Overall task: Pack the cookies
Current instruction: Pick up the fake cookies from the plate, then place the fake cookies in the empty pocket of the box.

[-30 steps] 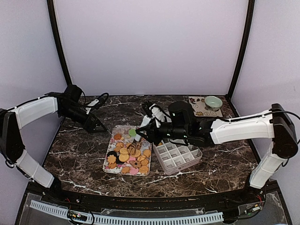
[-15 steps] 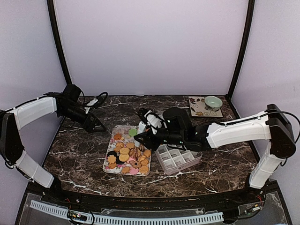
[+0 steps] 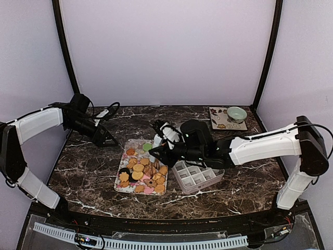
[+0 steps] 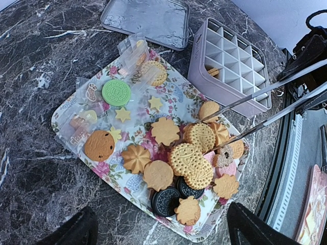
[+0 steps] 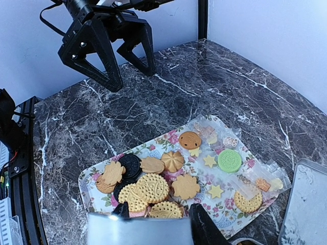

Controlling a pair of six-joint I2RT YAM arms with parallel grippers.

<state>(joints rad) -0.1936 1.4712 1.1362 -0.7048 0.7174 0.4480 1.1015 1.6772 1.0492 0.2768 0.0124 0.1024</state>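
The right fingers are pinched on the bend of the metal tongs. The tongs' two tips stand apart over the heap of cookies, one to each side of a round ridged biscuit; whether they touch it I cannot tell. The left fingers are spread wide, hold nothing, and point down well above the surface.

The cookies lie on a flowered tray in the middle of the surface. Most are golden-tan rounds and flower shapes piled at the near end, with two dark sandwich biscuits among them. A green one and a few small wrapped pieces lie toward the far end. A gridded box stands just beside the tray at its 3 o'clock, with one biscuit in a compartment.

The right arm reaches in from 3 o'clock, its forearm low and nearly level over the box. The left arm is bent, its wrist at the tray's 10 o'clock, well apart from it.
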